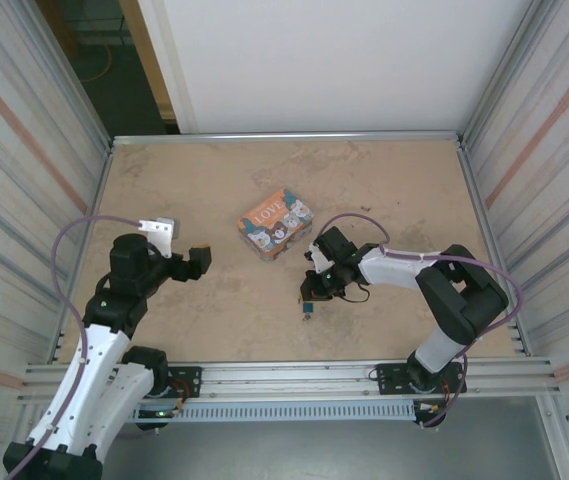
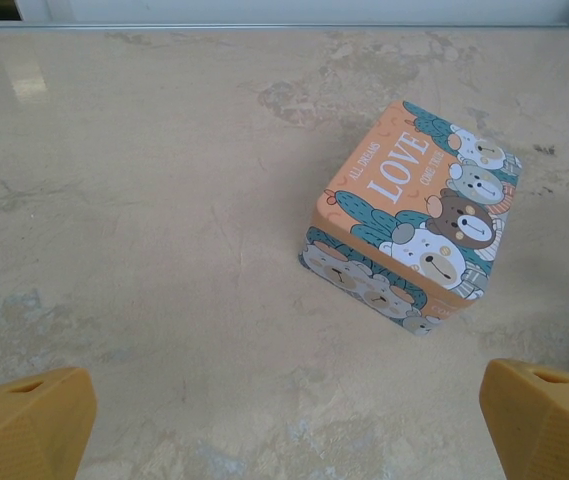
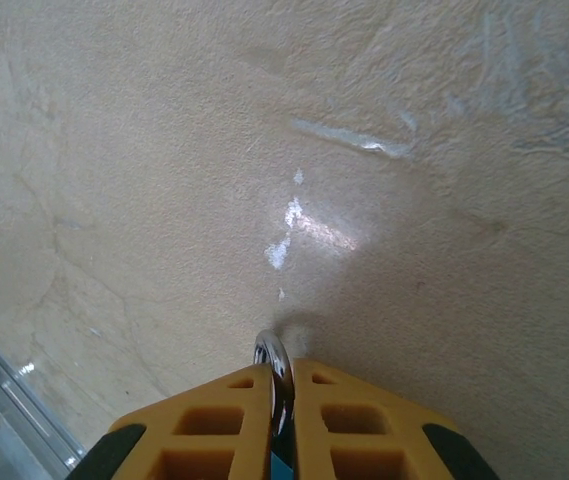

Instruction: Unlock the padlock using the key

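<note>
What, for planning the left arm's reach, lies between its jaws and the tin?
Nothing: bare table separates the left gripper from the tin in the left wrist view.

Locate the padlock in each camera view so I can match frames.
Top external: padlock just below centre, at the tip of the right end effector, nearer the arm bases than the LOVE tin.
Right wrist: bottom centre, its metal loop pinched between the orange fingers.
Left wrist: frames the LOVE tin instead, right of centre.
Shared landmark: the beige mottled tabletop.
</note>
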{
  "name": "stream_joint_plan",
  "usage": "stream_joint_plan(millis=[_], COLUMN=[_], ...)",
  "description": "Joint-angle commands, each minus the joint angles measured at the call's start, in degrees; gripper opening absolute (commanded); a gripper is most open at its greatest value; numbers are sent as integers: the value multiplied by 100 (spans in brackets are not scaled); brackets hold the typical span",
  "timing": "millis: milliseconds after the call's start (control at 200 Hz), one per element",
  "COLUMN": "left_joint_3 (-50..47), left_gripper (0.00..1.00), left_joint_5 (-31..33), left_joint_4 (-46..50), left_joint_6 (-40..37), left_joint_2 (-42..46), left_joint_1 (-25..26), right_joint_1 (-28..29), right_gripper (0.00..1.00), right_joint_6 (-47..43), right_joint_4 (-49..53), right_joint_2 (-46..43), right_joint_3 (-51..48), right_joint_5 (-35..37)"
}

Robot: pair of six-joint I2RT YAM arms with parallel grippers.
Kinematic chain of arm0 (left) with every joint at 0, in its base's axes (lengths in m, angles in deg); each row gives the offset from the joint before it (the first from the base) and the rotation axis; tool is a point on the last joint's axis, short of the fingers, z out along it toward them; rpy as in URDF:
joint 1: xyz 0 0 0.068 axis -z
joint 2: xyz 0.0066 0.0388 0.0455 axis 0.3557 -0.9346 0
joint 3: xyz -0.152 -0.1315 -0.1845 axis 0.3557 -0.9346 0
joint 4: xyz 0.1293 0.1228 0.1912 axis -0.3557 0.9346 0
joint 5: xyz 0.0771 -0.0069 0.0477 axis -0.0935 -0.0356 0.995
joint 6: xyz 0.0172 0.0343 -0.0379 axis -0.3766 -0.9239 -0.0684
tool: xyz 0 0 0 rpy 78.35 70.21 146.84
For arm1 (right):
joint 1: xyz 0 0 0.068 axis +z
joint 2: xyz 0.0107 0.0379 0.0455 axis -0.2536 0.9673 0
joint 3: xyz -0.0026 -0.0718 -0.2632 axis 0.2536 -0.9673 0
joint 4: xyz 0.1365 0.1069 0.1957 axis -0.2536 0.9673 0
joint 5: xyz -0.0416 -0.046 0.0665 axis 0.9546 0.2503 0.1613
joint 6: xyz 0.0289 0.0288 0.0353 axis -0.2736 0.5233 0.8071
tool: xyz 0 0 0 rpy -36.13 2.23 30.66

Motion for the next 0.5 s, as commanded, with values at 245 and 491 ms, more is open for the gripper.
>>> stream_joint_plan(millis=[245, 491], left_joint_3=[15, 19], left_gripper=[99, 99], left_joint_5=[-153, -147], left_joint_4=[-197, -197], left_joint_6=[-71, -92], left_joint_2=[-69, -125], left_joint_1=[-158, -206], right_joint_1=[-31, -207], right_gripper=[28, 33], right_joint_6=[0, -190], right_joint_4=[350, 641], right_joint_2=[-387, -971], right_joint_3=[-61, -52], right_joint_5=[236, 549])
